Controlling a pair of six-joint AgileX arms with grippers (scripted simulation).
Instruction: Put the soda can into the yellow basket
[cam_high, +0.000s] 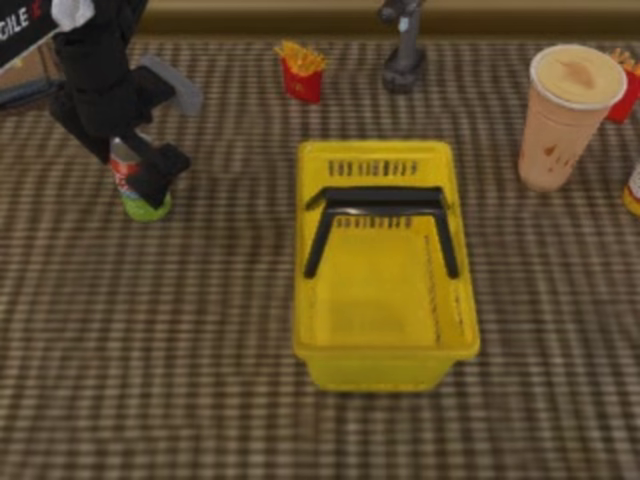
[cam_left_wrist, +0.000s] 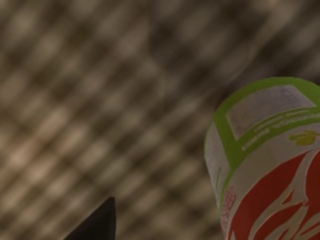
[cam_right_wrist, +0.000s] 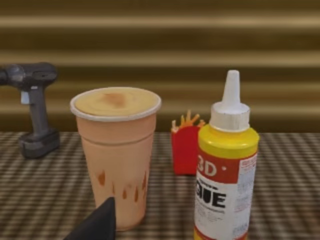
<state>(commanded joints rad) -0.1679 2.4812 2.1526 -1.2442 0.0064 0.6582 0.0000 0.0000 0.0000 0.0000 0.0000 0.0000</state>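
Note:
The soda can, red above and lime green below, stands on the checked table at the left, well apart from the yellow basket in the middle. My left gripper is down at the can, open, and partly covers it from above. In the left wrist view the can fills one side, with a gap between it and the one dark fingertip that shows. The basket holds nothing and its black handles lie folded across it. My right arm is outside the top view; one fingertip shows in its wrist view.
A tall tan lidded cup stands at the right, with a yellow squeeze bottle at the right edge. Along the back are a red fries box, a grey drill and a second fries box.

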